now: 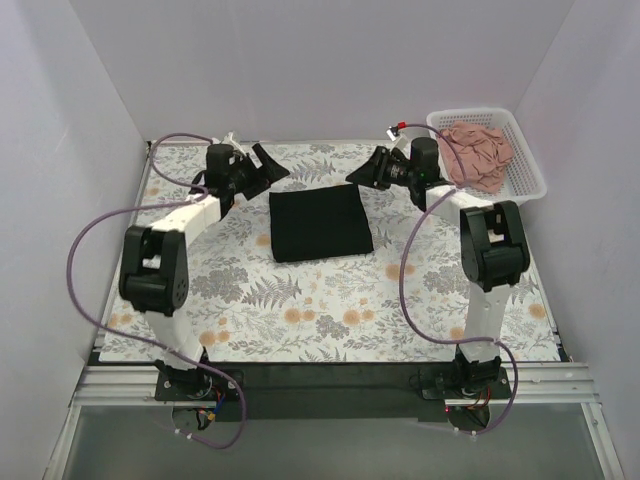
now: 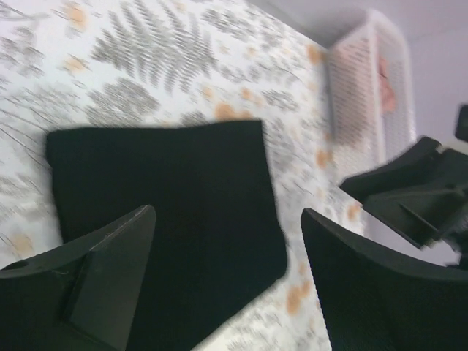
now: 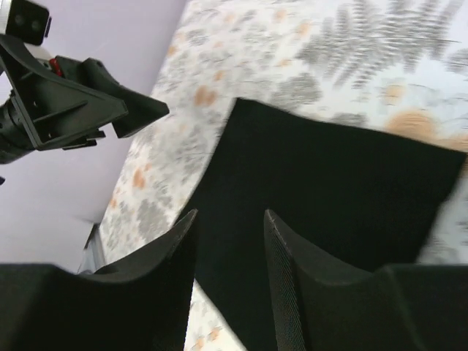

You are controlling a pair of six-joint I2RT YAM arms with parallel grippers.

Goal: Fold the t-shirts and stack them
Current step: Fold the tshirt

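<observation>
The black t-shirt [image 1: 319, 223] lies folded into a flat rectangle on the floral table cover, mid-table toward the back. It also shows in the left wrist view [image 2: 175, 205] and the right wrist view [image 3: 329, 205]. The dusty-pink t-shirt [image 1: 478, 152] lies crumpled in the white basket [image 1: 530, 172] at the back right. My left gripper [image 1: 272, 166] hangs open and empty above the shirt's far left corner. My right gripper [image 1: 358, 172] hangs open and empty above the far right corner. Neither touches the cloth.
The basket also shows in the left wrist view [image 2: 365, 80]. White walls close in the table at the back and both sides. Purple cables loop off both arms. A black strip and metal rail run along the near edge [image 1: 330, 375].
</observation>
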